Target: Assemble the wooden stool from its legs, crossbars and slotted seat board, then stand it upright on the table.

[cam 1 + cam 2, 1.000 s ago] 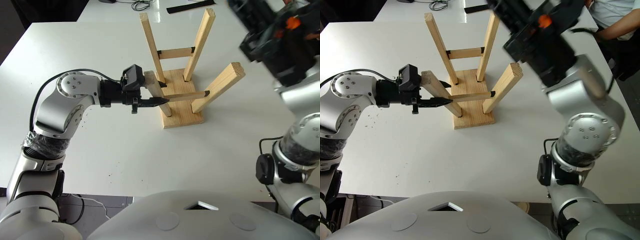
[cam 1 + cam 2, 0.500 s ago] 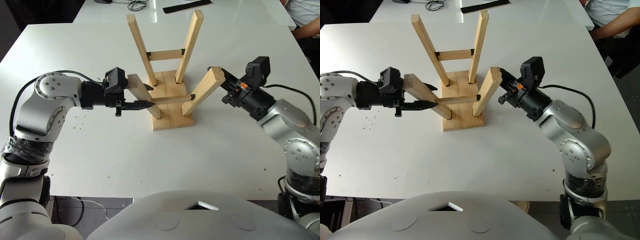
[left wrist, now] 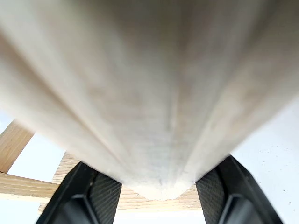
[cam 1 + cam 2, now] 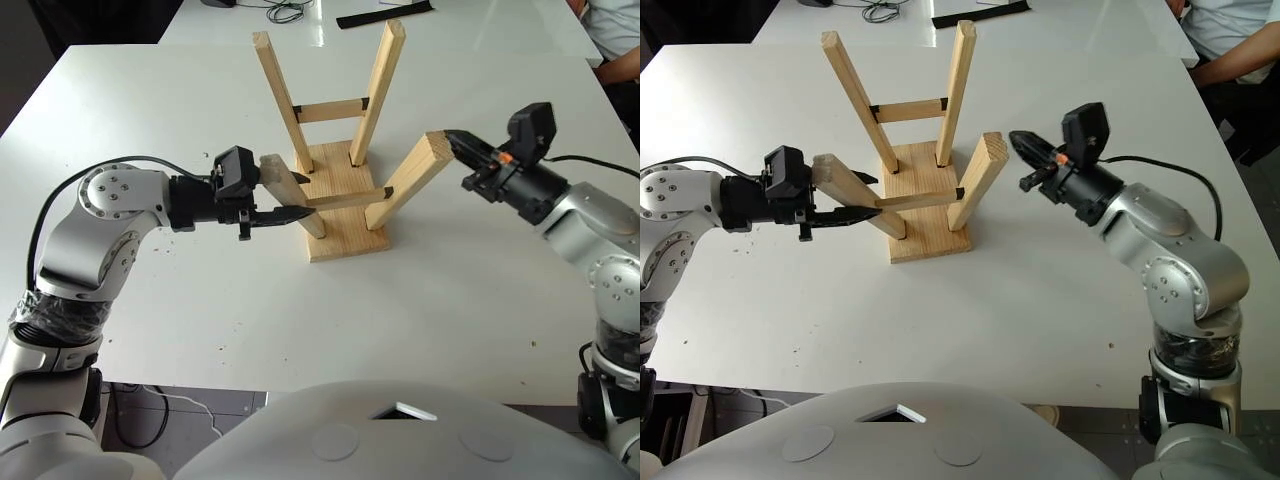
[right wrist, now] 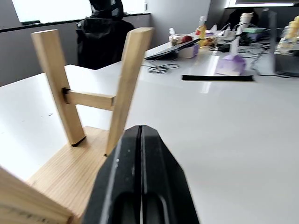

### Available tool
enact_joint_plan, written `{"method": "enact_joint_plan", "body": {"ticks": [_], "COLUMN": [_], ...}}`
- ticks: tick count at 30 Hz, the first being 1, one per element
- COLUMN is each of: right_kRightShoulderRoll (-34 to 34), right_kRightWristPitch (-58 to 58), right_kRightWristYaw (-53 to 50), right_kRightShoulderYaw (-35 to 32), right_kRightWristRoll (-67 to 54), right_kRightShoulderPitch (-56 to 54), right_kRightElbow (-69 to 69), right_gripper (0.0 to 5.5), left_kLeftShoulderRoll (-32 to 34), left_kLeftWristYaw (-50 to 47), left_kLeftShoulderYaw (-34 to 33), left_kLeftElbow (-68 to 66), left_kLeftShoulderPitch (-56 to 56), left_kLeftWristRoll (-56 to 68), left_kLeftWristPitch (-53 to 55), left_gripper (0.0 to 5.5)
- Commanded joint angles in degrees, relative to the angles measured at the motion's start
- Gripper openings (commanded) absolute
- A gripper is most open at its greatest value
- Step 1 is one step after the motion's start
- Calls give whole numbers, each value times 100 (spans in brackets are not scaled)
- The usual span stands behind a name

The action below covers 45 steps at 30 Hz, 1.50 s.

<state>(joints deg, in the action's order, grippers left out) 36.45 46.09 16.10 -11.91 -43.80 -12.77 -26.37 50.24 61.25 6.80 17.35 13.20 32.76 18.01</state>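
Four legs (image 4: 281, 92) point up from the seat board (image 4: 347, 236), which lies flat on the white bench (image 4: 190, 95). The far two stand almost upright with a crossbar (image 4: 330, 108) between them. The near two lean outward, joined by a second crossbar (image 4: 346, 198). The left gripper (image 4: 295, 195) is clamped on the near left leg (image 4: 283, 183). The right gripper (image 4: 456, 139), fingers pressed together and holding nothing, hangs just beside the top of the near right leg (image 4: 410, 180), not touching it.
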Motion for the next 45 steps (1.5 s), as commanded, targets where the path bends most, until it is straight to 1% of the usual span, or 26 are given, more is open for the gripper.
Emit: {"method": "enact_joint_plan", "body": {"ticks": [1, 4, 6, 8, 9, 12, 15, 19, 21, 23, 25, 27, 31, 36, 38, 41, 42, 45], "right_kRightShoulderRoll": [246, -194, -736, -1017, -1054, -863, -702, -244, -8, 55, -27, -169, -346, -186, -156, -180, -191, -175], "right_kRightWristPitch": [-134, 215, 264, 227, 255, 359, 366, 279, 21, -251, -385, -415, -362, -264, -246, -259, -265, -285], "right_kRightWristYaw": [319, 519, 341, 161, 100, 206, 310, 738, 973, 1010, 1105, 1180, 1256, 1374, 1402, 1402, 1393, 1392], "right_kRightShoulderYaw": [-272, 293, 1081, 1515, 1510, 1332, 1193, 1227, 965, 631, 241, -34, -198, -423, -392, -270, -267, -278], "right_kRightWristRoll": [123, -709, -1801, -2564, -2541, -2117, -2079, -1647, -1277, -932, -1120, -1566, -2198, -2755, -2799, -2718, -2740, -2753], "right_kRightShoulderPitch": [-331, 121, 448, 637, 625, 509, 527, 718, 693, 459, 166, -89, -408, -393, -357, -321, -340, -398], "right_kRightElbow": [330, -783, -1914, -2513, -2459, -2056, -1938, -1871, -1410, -721, -336, -241, -245, -334, -378, -374, -357, -305], "right_gripper": [0, 0, 0, 0, 0, 0, 0, 0, 0, 0, 0, 0, 0, 0, 0, 0, 0, 0], "left_kLeftShoulderRoll": [75, 61, 41, 8, 1, 11, 22, 88, 104, -18, -106, -240, -333, -328, -336, -364, -342, -253], "left_kLeftWristYaw": [-100, -107, -73, -57, -51, 24, 215, 486, 676, 657, 615, 417, 289, 221, 280, 430, 522, 801], "left_kLeftShoulderYaw": [624, 635, 688, 747, 765, 797, 747, 578, 409, 169, -118, -396, -705, -1182, -1173, -987, -949, -807], "left_kLeftElbow": [-364, -465, -519, -530, -512, -442, -334, -281, -362, -478, -442, -412, -174, 159, 272, 321, 290, 118], "left_kLeftShoulderPitch": [-806, -715, -617, -548, -559, -647, -671, -706, -687, -541, -380, -281, -491, -784, -851, -858, -828, -661], "left_kLeftWristRoll": [-706, -698, -714, -710, -692, -641, -483, -294, -194, -91, 216, 463, 677, 948, 952, 818, 804, 690], "left_kLeftWristPitch": [424, 414, 420, 433, 429, 362, 278, 104, -118, -288, -206, -106, 99, 348, 387, 396, 408, 410], "left_gripper": [204, 204, 204, 204, 204, 204, 204, 204, 204, 204, 204, 204, 204, 204, 204, 204, 241, 277]}}
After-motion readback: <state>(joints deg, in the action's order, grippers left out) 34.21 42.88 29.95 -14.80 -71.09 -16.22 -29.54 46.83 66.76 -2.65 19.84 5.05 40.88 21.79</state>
